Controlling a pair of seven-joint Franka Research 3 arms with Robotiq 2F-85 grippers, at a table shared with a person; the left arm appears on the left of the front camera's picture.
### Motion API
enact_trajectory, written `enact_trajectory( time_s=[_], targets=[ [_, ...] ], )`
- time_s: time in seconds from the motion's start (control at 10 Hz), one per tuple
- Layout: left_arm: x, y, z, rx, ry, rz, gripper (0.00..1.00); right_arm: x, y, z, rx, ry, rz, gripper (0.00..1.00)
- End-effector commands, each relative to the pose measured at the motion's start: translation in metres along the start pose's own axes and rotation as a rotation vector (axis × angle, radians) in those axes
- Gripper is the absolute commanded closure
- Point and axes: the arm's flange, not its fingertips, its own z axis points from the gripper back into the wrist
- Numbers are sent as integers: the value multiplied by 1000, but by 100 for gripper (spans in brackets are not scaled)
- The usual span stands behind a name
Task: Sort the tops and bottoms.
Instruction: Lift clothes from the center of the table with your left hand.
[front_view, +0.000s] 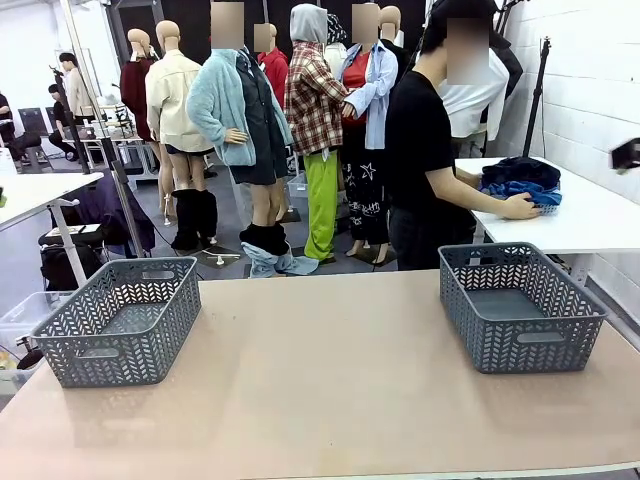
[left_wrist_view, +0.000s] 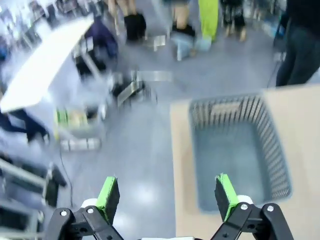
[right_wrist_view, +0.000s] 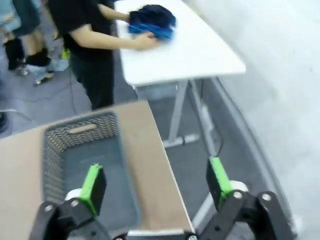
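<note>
Right gripper (right_wrist_view: 155, 181) spread wide, empty, over grey basket (right_wrist_view: 80, 129) edge. Left gripper (left_wrist_view: 167, 192) likewise spread, empty. Tops (front_view: 508, 190) and bottoms (front_view: 520, 168) piled on white side table (front_view: 600, 215), well apart from both, under person's hand (front_view: 521, 208).

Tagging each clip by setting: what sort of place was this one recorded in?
Likely an indoor lab or workshop, not a home. A beige worktable carries a left basket and a matching right basket; beyond it a person handles a clothes pile on a white side table by a painted brick wall.
</note>
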Motion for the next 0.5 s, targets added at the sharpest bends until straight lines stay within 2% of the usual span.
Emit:
enact_trajectory(
  time_s=[0.0,0.1,0.3,0.4],
  targets=[
    [2,36,-41,-102,172,26,0,-108,-37,-14,11,30,-99,0],
    [-8,47,-57,-168,210,49,0,-117,-50,-29,25,61,-140,0],
    [-17,59,-86,-174,310,52,0,-129,-66,-57,24,114,-201,0],
    [-19,61,-92,-142,322,67,0,-136,-69,-70,39,142,-214,0]
  ],
)
